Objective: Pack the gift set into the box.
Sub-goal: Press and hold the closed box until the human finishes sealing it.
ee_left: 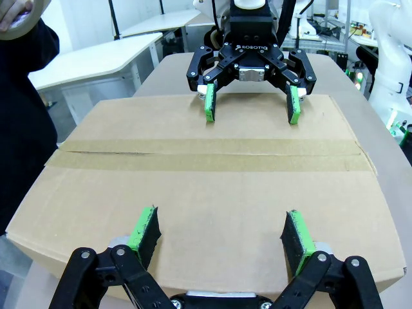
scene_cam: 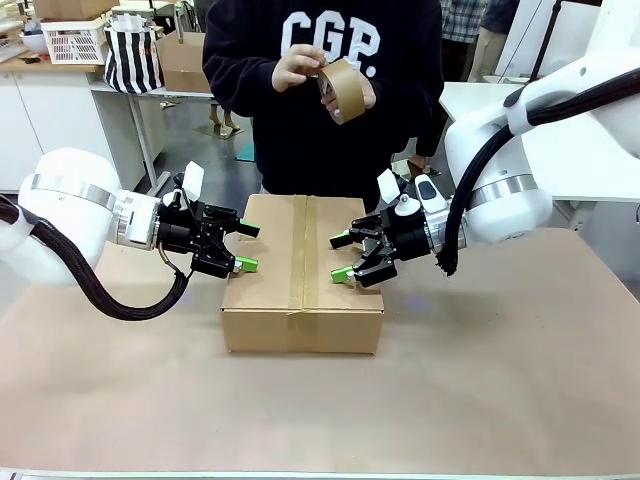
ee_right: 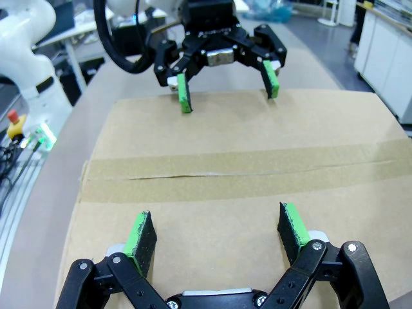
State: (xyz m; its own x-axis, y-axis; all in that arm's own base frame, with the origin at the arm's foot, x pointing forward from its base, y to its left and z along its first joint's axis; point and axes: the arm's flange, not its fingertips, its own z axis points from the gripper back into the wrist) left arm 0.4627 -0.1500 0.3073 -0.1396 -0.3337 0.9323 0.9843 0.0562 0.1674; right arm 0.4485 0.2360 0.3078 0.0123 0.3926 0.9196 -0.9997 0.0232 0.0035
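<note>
The box (scene_cam: 301,270) sits shut in the middle of the table, with brown tape (scene_cam: 304,250) along its centre seam. The gift set is hidden. My left gripper (scene_cam: 245,248) is open at the box's left top edge, its green pads (ee_left: 145,228) spread just over the cardboard (ee_left: 212,193). My right gripper (scene_cam: 342,258) is open over the right side of the lid (ee_right: 244,129), facing the left one (ee_right: 225,90). From the left wrist, the right gripper (ee_left: 250,103) shows across the seam. The person at the far side holds a roll of brown tape (scene_cam: 340,88) in both hands.
Brown paper covers the table (scene_cam: 480,380), with free room in front of and beside the box. Behind the person stand a white counter with a basket (scene_cam: 75,40), a striped bag (scene_cam: 133,55) and a smaller cardboard box (scene_cam: 185,55).
</note>
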